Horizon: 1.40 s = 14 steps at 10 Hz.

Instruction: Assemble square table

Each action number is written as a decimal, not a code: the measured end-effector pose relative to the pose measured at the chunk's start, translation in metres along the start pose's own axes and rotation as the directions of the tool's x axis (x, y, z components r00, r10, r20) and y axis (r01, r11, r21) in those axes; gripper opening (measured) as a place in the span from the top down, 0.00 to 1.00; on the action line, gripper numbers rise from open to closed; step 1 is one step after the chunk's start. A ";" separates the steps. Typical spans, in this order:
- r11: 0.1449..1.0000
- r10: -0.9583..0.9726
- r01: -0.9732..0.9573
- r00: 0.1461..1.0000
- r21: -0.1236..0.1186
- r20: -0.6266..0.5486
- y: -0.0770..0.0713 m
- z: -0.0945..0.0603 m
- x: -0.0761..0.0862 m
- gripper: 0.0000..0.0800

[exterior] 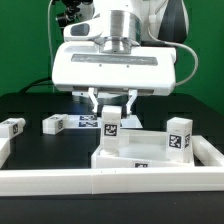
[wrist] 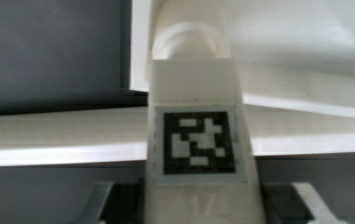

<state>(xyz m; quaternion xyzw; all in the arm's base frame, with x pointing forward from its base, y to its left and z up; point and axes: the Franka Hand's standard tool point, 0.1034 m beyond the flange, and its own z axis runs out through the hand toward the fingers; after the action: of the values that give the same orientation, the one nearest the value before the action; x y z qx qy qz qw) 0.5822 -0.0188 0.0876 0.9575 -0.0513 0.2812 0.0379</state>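
The white square slab [exterior: 140, 157] lies flat inside the rail frame. One tagged white leg [exterior: 110, 124] stands upright at its near corner on the exterior view's left. A second leg [exterior: 178, 137] stands at the corner on the exterior view's right. My gripper [exterior: 112, 105] hangs right over the first leg, jaws partly closed and gripping its top. In the wrist view the leg [wrist: 199, 130] fills the middle, with my fingers on each side; the gripper [wrist: 202, 205] holds it. Two loose legs [exterior: 53, 123] [exterior: 12, 127] lie on the black table.
The long white border rail [exterior: 100, 182] runs along the front and up both sides. The marker board [exterior: 88, 121] lies flat behind the first leg. The arm's wide white body sits above the gripper.
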 end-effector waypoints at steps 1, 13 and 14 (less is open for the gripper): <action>1.000 -0.002 0.002 1.000 -0.003 -0.012 0.000 0.000 0.000 0.64; 1.000 -0.003 0.003 1.000 0.004 0.028 0.000 0.003 -0.006 0.19; 1.000 -0.002 0.002 0.999 0.006 0.037 0.003 -0.001 -0.001 0.19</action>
<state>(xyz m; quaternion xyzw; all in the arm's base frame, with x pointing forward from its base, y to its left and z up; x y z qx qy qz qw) 0.5801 -0.0214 0.0882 0.9627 -0.0504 0.2637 0.0342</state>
